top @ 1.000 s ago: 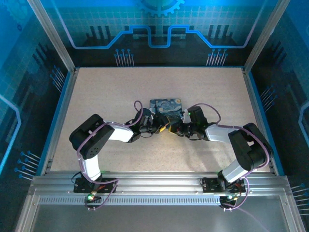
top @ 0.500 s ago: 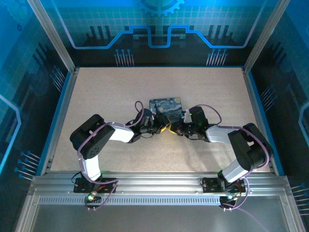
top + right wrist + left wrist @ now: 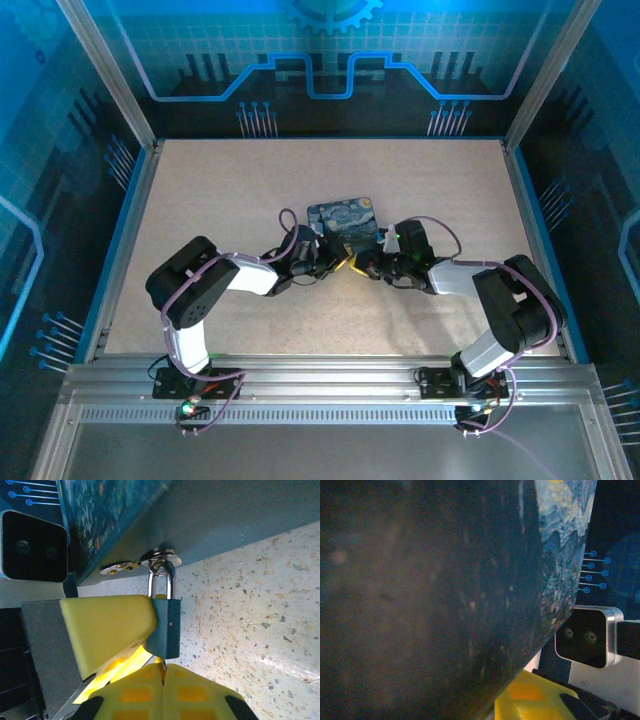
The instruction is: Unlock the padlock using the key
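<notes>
The small dark blue-grey padlock (image 3: 166,627) hangs by its silver shackle (image 3: 161,582) from the hasp of the painted tin (image 3: 200,515). A thin key (image 3: 163,666) runs from the padlock's underside into my right gripper (image 3: 164,675), whose yellow pads are shut on it. My left gripper (image 3: 337,265) grips the padlock's body, one yellow pad (image 3: 107,627) dented around its left edge. In the top view my right gripper (image 3: 363,266) meets the left one just in front of the tin (image 3: 343,220). The tin's dark side (image 3: 435,590) looms in the left wrist view above a yellow finger (image 3: 535,700).
The speckled tabletop (image 3: 250,610) lies open to the right of the padlock. Blue rails (image 3: 128,235) and glass walls border the table. The right wrist's camera housing (image 3: 585,637) sits close beside the tin.
The right gripper has shifted slightly away from the left one at the tin's front edge, and the tin has turned a little anticlockwise.
</notes>
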Controlling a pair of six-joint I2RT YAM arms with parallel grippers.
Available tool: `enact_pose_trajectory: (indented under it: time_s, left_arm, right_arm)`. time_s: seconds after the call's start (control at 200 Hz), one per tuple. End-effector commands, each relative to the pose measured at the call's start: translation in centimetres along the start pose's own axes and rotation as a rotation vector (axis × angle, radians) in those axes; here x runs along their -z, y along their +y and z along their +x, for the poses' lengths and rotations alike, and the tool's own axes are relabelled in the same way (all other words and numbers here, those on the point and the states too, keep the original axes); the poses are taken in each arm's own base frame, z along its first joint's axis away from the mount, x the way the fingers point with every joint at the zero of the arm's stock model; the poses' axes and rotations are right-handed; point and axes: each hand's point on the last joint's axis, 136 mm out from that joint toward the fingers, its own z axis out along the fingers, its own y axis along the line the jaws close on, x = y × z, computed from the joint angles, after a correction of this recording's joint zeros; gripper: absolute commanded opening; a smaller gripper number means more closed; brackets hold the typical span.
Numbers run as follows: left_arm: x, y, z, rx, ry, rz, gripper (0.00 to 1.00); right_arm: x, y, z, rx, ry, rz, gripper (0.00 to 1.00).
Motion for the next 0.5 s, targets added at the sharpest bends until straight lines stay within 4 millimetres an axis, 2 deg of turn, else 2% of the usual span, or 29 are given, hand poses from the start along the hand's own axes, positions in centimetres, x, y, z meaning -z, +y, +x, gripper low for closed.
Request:
enact_pose_trajectory:
  time_s: [0.0,0.135,0.27,0.33,0.4,0.495]
  left_arm:
    - [-0.4,0.5,1.1,0.034,0.048,-0.016,0.09]
    - [-0.3,0.2,1.0,0.028,0.044,-0.015,0.05]
    - [-0.1,0.1,0.9,0.023,0.039,-0.020,0.05]
    - [0.1,0.1,0.9,0.027,0.036,-0.025,0.05]
    - [0.3,0.0,0.9,0.035,0.035,-0.029,0.05]
    - [0.5,-0.2,0.8,0.045,0.029,-0.030,0.05]
  right_arm:
    - [0.7,0.0,0.3,0.016,-0.004,-0.011,0.08]
    - [1.5,-0.5,0.5,0.041,-0.011,0.016,0.20]
    - [2.8,-0.8,0.6,0.100,-0.020,0.059,0.26]
    - [3.8,-0.8,0.3,0.195,-0.040,0.109,0.28]
    - [5.5,-0.5,-0.3,0.345,-0.083,0.185,0.34]
    - [7.8,1.1,-1.0,0.537,-0.141,0.233,0.42]
